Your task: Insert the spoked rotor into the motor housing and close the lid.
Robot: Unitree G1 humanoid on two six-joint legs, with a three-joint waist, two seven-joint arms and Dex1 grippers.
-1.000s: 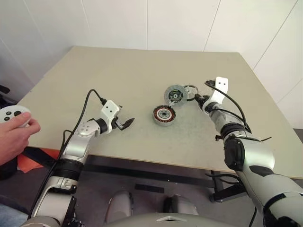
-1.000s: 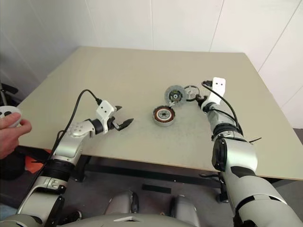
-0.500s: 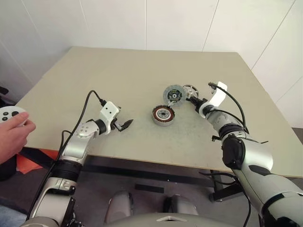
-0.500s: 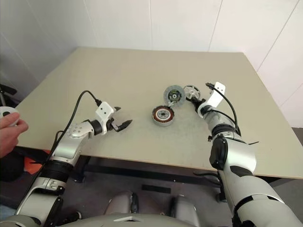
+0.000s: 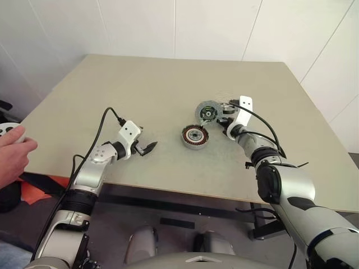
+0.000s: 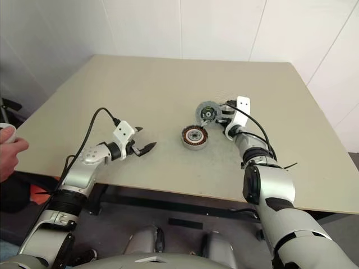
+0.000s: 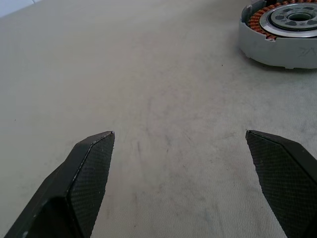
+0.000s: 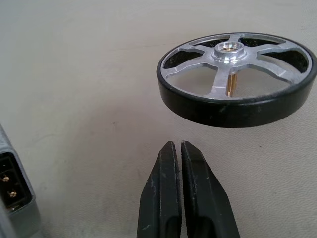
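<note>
The motor housing (image 5: 194, 135), a round cup with copper windings around a silver centre, lies at mid-table. Its grey lid (image 5: 208, 111) lies open just behind it, the dark centre facing up. In the right wrist view the spoked rotor (image 8: 233, 106), silver spokes in a black rim, stands slightly tilted on its short brass shaft. My right gripper (image 8: 177, 146) is shut with nothing between its fingers, the tips just short of the rotor's rim, and it sits right of the lid (image 5: 226, 117). My left gripper (image 7: 178, 148) hovers open over bare table, left of the housing (image 7: 285, 29).
A person's hand (image 5: 12, 154) holding a white controller shows at the left edge, off the table. The beige table (image 5: 140, 84) stands against white walls. A grey metal edge with a connector socket (image 8: 12, 191) lies close beside my right fingers.
My right gripper has swung left toward the lid and rotor, and its fingers have closed from half open to shut. The left arm has stayed still.
</note>
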